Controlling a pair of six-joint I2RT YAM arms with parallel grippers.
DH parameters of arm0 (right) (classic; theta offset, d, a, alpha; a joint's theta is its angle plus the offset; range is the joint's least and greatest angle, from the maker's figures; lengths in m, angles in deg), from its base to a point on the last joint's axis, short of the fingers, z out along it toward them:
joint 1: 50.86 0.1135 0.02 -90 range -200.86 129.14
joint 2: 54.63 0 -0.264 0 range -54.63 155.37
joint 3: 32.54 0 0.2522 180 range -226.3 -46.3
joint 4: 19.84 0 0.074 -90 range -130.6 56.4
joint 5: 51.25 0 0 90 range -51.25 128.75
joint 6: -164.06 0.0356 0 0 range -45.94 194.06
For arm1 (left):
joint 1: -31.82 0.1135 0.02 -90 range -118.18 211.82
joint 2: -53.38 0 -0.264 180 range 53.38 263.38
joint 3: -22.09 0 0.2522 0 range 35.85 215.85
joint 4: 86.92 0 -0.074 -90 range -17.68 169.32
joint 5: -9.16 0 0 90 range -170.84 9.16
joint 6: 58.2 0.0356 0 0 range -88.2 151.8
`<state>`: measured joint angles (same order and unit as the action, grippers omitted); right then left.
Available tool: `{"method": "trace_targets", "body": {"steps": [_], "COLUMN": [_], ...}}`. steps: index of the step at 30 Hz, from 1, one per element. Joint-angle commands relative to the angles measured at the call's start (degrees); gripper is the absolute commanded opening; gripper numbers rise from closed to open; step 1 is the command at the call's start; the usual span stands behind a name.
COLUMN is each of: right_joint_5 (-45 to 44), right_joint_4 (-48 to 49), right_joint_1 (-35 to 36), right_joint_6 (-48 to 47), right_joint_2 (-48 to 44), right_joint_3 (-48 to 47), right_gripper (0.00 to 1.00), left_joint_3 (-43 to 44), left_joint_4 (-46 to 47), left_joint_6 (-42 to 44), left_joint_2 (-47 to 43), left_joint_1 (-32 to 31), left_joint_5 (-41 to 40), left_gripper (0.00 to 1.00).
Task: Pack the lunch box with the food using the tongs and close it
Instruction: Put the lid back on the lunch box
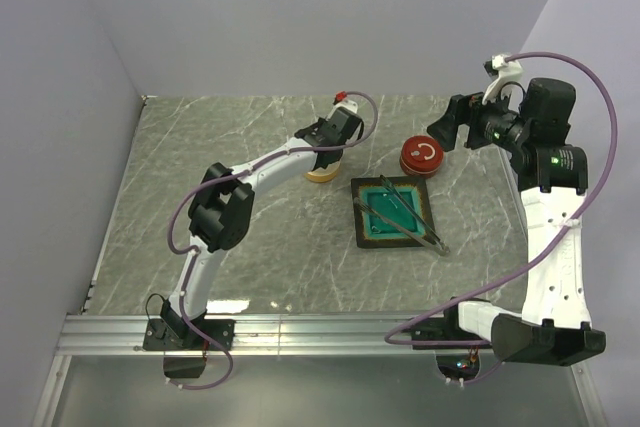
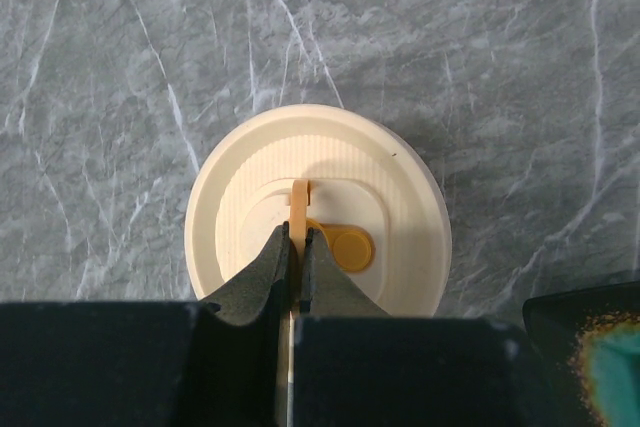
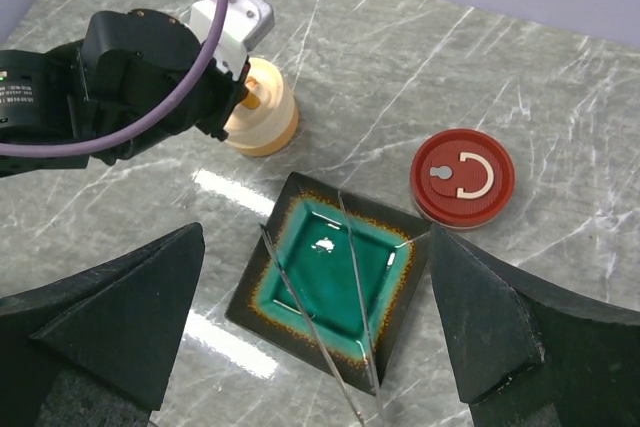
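The lunch box shows as two round lidded pots: a cream one (image 1: 322, 173) (image 3: 265, 119) and a red one (image 1: 421, 157) (image 3: 462, 177). My left gripper (image 2: 296, 237) (image 1: 336, 140) is straight above the cream lid (image 2: 318, 162), shut on its thin upright orange tab (image 2: 300, 197). The silver tongs (image 1: 413, 217) (image 3: 300, 307) lie spread across the teal tray (image 1: 359, 215) (image 3: 250, 292). High over the tray, my right gripper (image 3: 315, 237) (image 1: 455, 127) hangs open and holds nothing. The food is out of view.
Grey walls close the marble table at the left and back. The left arm (image 1: 225, 207) stretches diagonally across the table's left half. The red pot stands just behind the tray's far right corner.
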<state>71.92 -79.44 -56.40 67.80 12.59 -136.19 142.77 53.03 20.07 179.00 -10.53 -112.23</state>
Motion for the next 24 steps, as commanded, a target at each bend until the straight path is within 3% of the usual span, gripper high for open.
{"method": "trace_targets", "body": {"steps": [1,14,24], "right_joint_5": [1.02,2.08,2.52], "right_joint_4": [1.81,1.81,1.90], "right_joint_1": [-0.52,-0.52,-0.61], "right_joint_6": [0.37,0.46,0.46], "right_joint_2": [-1.22,-0.86,-0.86], "right_joint_3": [0.50,0.33,0.33], "right_gripper": [1.00,1.00,1.00], "left_joint_3": [3.48,6.81,5.94], "left_joint_4": [0.18,-3.51,-2.98], "left_joint_6": [-0.32,0.48,-0.66], "left_joint_2": [1.03,4.89,2.00], "left_joint_1": [-0.63,-1.33,-1.25], "left_joint_5": [-1.65,-3.76,-1.83], "left_gripper": [0.00,0.00,0.00]}}
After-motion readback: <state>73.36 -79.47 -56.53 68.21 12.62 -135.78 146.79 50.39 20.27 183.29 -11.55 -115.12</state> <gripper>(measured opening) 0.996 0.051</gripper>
